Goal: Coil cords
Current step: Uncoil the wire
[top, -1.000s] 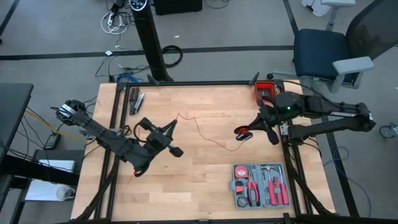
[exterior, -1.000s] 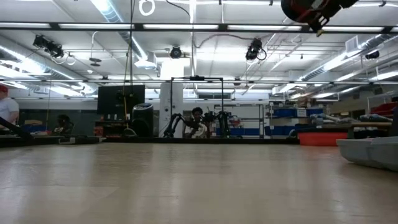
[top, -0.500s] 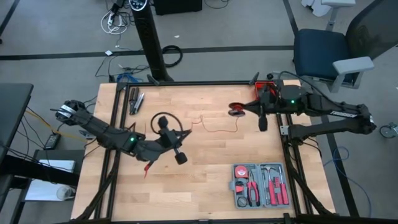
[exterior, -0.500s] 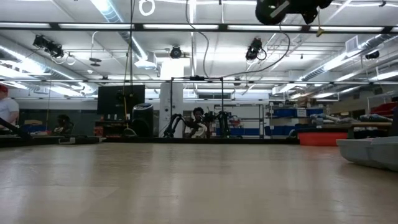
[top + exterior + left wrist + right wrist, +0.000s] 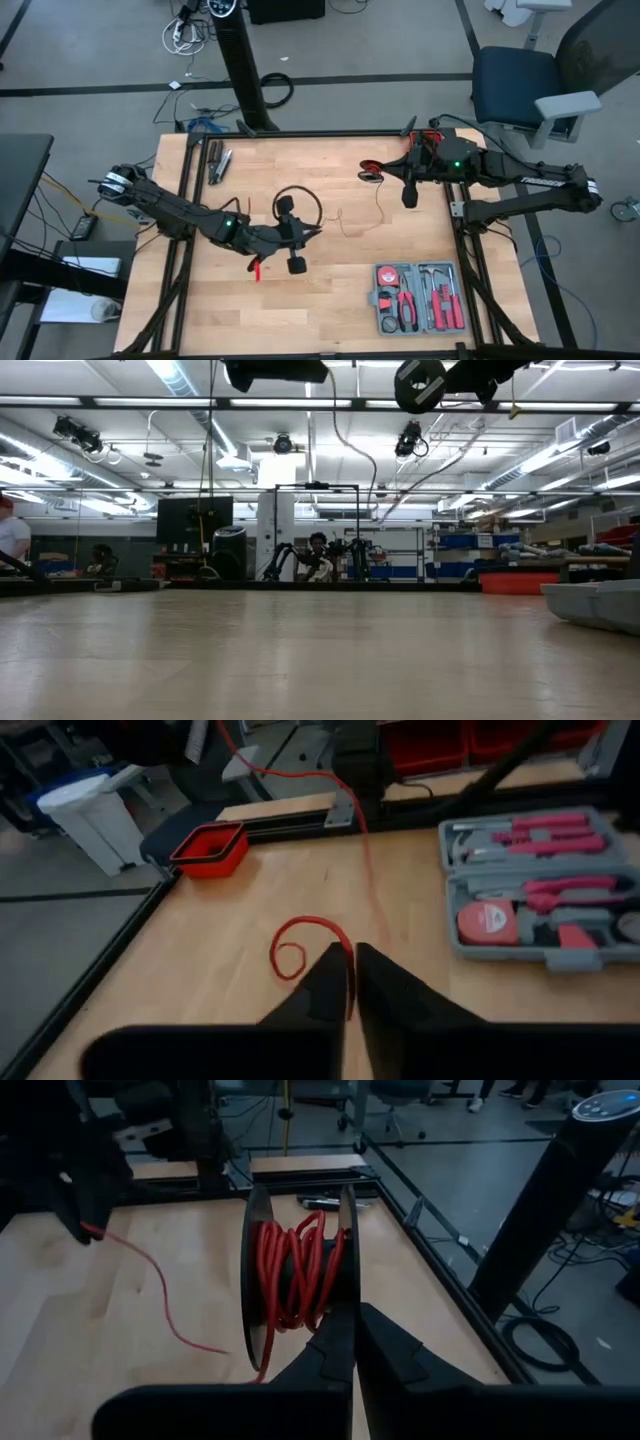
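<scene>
You find no text, label, brand, number or sign that can be read in any of these views. Whatever print the grey plastic tool case [image 5: 418, 297] with its red-handled tools may carry is too small to make out.

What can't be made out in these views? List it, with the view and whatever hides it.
- High view: the red cord is faint but can be traced from the spool to the left gripper.
- Low view: the cord shows. Both arms are cut off by the top edge, and the grey tool case by the right edge.
- Left wrist view: the cord's far end runs off the top edge.
</scene>
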`<action>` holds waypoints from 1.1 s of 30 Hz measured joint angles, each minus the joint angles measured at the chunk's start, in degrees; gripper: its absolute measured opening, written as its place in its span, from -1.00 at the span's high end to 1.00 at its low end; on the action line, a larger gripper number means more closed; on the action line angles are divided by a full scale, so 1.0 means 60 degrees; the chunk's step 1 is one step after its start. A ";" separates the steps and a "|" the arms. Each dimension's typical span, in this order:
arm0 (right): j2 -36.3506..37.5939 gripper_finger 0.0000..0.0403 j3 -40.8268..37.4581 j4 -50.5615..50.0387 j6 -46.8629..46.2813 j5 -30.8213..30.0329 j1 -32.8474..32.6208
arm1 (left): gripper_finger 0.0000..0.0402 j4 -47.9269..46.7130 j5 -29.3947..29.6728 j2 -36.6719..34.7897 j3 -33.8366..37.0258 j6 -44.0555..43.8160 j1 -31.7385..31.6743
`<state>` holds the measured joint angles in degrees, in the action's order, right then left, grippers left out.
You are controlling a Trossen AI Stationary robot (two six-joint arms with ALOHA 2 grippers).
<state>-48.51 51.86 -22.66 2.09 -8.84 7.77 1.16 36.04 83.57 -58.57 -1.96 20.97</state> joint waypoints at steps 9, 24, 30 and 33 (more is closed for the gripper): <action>0.0056 0.99 0.0000 -0.0025 0.0080 -0.0240 0.0007 | 0.33 0.0168 0.0346 0.0017 -0.0003 -0.0013 0.0000; -0.0491 0.99 -0.0816 0.2769 -0.0104 -0.0688 -0.0676 | 0.31 0.1787 0.0968 0.0316 -0.0251 -0.0006 -0.0476; -0.1168 0.99 -0.1425 0.5589 0.0227 -0.0774 -0.1280 | 0.31 0.2720 0.0830 0.0700 -0.0255 -0.0645 -0.0737; -0.1540 0.99 -0.1528 0.6530 0.0433 -0.1108 -0.1518 | 0.31 0.3020 0.0837 0.0782 -0.0251 -0.0970 -0.0822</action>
<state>-57.75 42.69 16.52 4.68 -15.49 -1.34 19.28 41.06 88.26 -60.07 -7.78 16.04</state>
